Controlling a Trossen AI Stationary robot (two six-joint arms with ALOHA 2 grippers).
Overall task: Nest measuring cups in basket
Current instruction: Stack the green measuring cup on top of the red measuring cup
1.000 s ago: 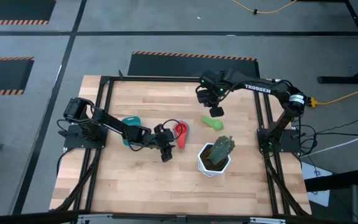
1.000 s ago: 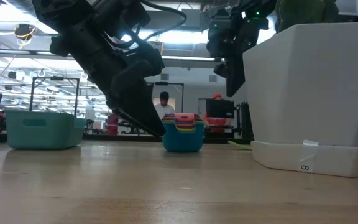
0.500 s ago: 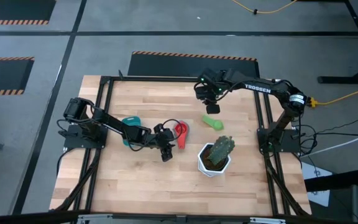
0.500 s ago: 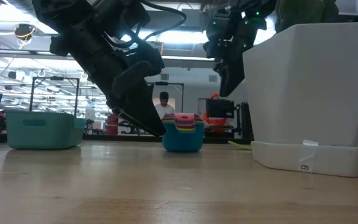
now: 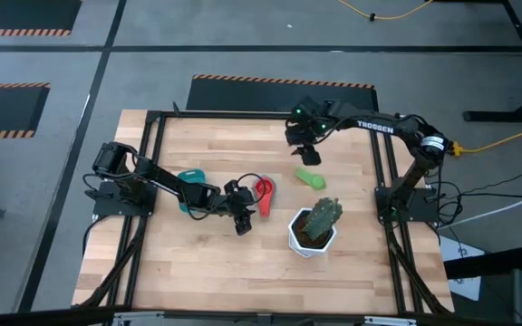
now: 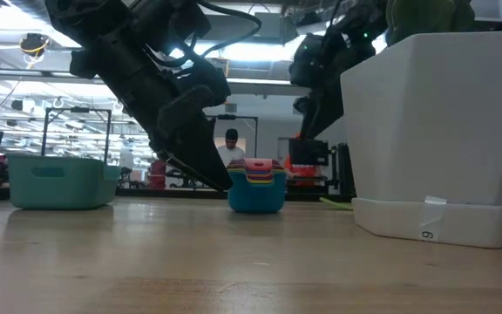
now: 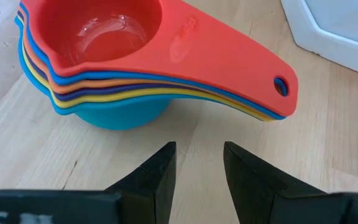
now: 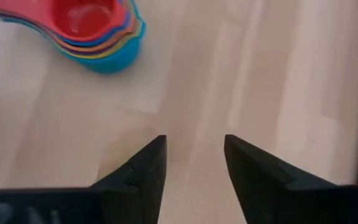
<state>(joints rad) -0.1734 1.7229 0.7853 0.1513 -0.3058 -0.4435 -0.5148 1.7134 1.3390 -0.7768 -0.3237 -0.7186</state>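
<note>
Looking down on your worktop (image 5: 198, 263), you have the stack of measuring cups (image 5: 263, 194) sitting near the middle, red cup (image 7: 98, 34) on top, then orange, purple, yellow and blue layers under it, all handles pointing the same way. One green cup (image 5: 313, 178) lies alone on the wood, apart from the stack, toward the right edge and just behind the white plant pot (image 5: 312, 234).

Left gripper (image 5: 241, 222): parked low at the near side of the stack. Your left wrist view shows its fingers (image 7: 160, 171) spread with a gap between them, nothing inside, tips just short of the stack's blue bottom cup.

Right gripper (image 5: 308, 154): raised above the worktop, toward the far right corner, just behind the green cup. Fingers (image 8: 146, 165) are parted and empty; bare wood shows between them, with the cup stack farther off.

Teal basket (image 5: 190, 181): on the left half of the worktop, partly under the left arm, apart from the stack. From the low view it stands upright on the wood (image 6: 59, 181); you cannot tell from any view whether it holds anything. No cup is visibly in it.
</note>
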